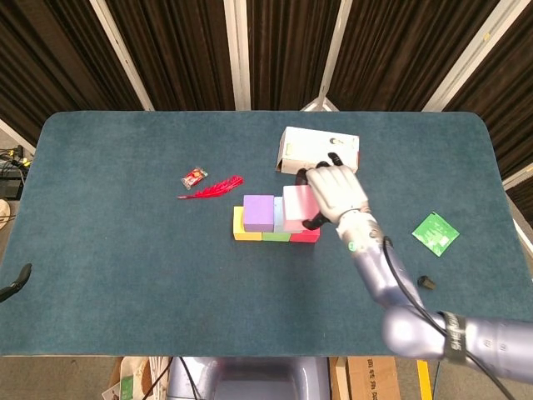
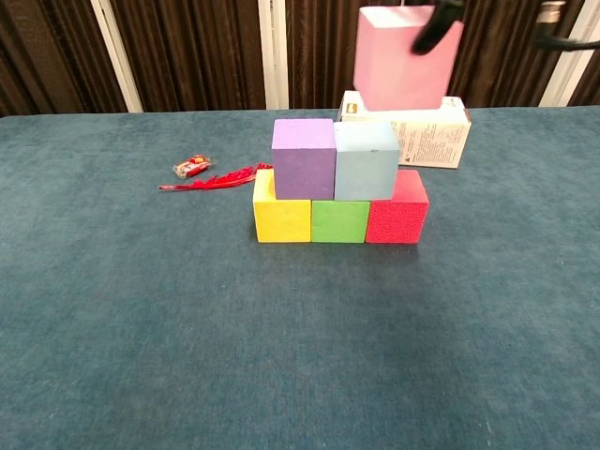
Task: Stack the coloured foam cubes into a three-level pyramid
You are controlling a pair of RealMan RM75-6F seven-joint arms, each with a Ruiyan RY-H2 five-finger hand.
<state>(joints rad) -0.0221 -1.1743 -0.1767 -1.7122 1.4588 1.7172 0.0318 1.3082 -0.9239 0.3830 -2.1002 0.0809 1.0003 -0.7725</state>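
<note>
**Pink cube aloft over the stack**

Pink cube [image 2: 405, 58] gripped by right hand [image 1: 333, 193], fingers [image 2: 439, 26] wrapped around its sides, clear above light blue cube [image 2: 366, 160]. Beside that, purple cube [image 2: 303, 157], both on yellow [image 2: 280, 218], green [image 2: 339, 221], red [image 2: 397, 219] cubes. Left hand [image 1: 14, 282] barely visible, fingers impossible to judge.

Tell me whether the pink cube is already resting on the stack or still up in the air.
In the air. In the chest view the pink cube, gripped by the right hand, shows a clear gap above the light blue cube.
</note>
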